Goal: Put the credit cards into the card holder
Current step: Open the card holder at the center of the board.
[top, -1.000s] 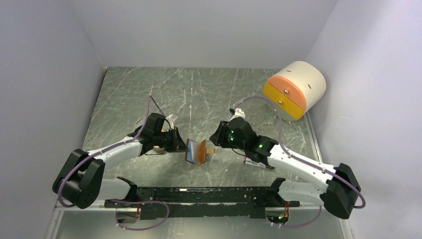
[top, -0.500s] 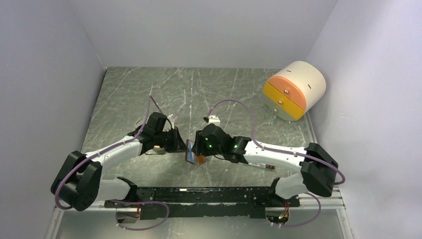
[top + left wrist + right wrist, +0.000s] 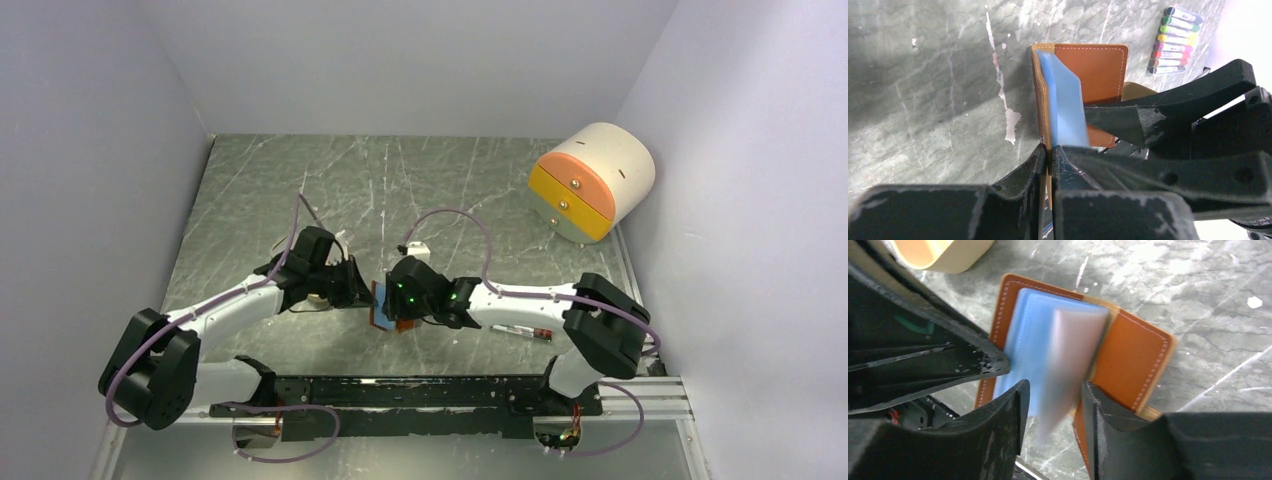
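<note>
The brown leather card holder [image 3: 383,312] stands open on edge between the two grippers. My left gripper [image 3: 1050,150] is shut on the edge of one flap [image 3: 1040,100] and holds it upright. A light blue card [image 3: 1063,110] sits inside the holder, as the right wrist view [image 3: 1025,340] also shows. My right gripper [image 3: 1050,395] is pressed up to the holder with its jaws apart. A grey-white card [image 3: 1070,355], blurred, leans between its fingers against the holder's inner face [image 3: 1133,360]. In the top view both grippers meet at the holder.
A round cream container with orange drawers [image 3: 592,180] stands at the back right. A row of coloured pens [image 3: 1174,40] lies beyond the holder. A pen-like object [image 3: 522,332] lies under the right arm. A beige round object [image 3: 938,252] sits near the left gripper.
My right arm has swung left from a short gap away and now sits against the holder. The left gripper has kept the holder in place.
</note>
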You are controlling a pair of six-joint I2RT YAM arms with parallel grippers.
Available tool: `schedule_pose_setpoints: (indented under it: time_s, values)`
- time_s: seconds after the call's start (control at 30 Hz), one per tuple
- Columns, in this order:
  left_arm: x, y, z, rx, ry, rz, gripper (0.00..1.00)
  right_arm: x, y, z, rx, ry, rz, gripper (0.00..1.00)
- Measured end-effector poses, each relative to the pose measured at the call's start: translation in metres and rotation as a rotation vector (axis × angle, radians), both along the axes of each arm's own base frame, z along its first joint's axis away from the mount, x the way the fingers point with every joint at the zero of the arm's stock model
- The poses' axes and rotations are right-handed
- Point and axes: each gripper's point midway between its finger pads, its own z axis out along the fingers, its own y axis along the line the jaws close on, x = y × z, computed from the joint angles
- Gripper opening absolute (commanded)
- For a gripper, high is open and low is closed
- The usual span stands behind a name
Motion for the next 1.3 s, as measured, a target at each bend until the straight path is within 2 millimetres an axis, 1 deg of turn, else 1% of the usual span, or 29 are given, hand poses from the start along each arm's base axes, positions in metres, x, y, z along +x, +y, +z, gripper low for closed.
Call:
schedule_pose_setpoints:
  time_s: [0.07, 0.17, 0.33, 0.5, 0.6, 0.77, 0.87, 0.97, 1.1, 1.13, 1.3]
  values:
    - [-0.002, 0.003, -0.002, 0.017, 0.009, 0.008, 0.09, 0.002, -0.003, -0.004, -0.014, -0.006, -0.014, 0.40]
    - [-0.005, 0.010, -0.005, 0.050, 0.022, 0.025, 0.09, 0.003, -0.010, -0.010, -0.040, -0.012, -0.031, 0.39]
    - [-0.010, 0.021, -0.006, 0.097, 0.033, 0.058, 0.09, -0.001, -0.025, -0.025, -0.086, -0.003, -0.042, 0.38]
    - [-0.015, 0.028, -0.009, 0.115, 0.041, 0.092, 0.09, 0.000, -0.033, -0.033, -0.119, -0.008, -0.058, 0.33]
    - [-0.017, 0.031, -0.012, 0.126, 0.056, 0.108, 0.09, 0.001, -0.036, -0.042, -0.148, -0.005, -0.066, 0.30]
    - [-0.021, 0.037, -0.014, 0.144, 0.071, 0.137, 0.09, 0.004, -0.036, -0.041, -0.161, -0.017, -0.073, 0.29]
    - [-0.025, 0.040, -0.014, 0.145, 0.073, 0.153, 0.09, 0.006, -0.038, -0.040, -0.179, -0.028, -0.069, 0.25]
    - [-0.028, 0.043, -0.016, 0.147, 0.076, 0.161, 0.09, 0.006, -0.039, -0.039, -0.187, -0.033, -0.062, 0.24]
    - [-0.028, 0.043, -0.019, 0.156, 0.085, 0.159, 0.09, 0.005, -0.040, -0.045, -0.204, -0.025, -0.058, 0.20]
    - [-0.028, 0.044, -0.021, 0.162, 0.089, 0.157, 0.10, 0.006, -0.040, -0.046, -0.206, -0.027, -0.058, 0.20]
    - [-0.029, 0.047, -0.033, 0.209, 0.114, 0.147, 0.24, 0.007, -0.043, -0.045, -0.215, -0.033, -0.065, 0.18]
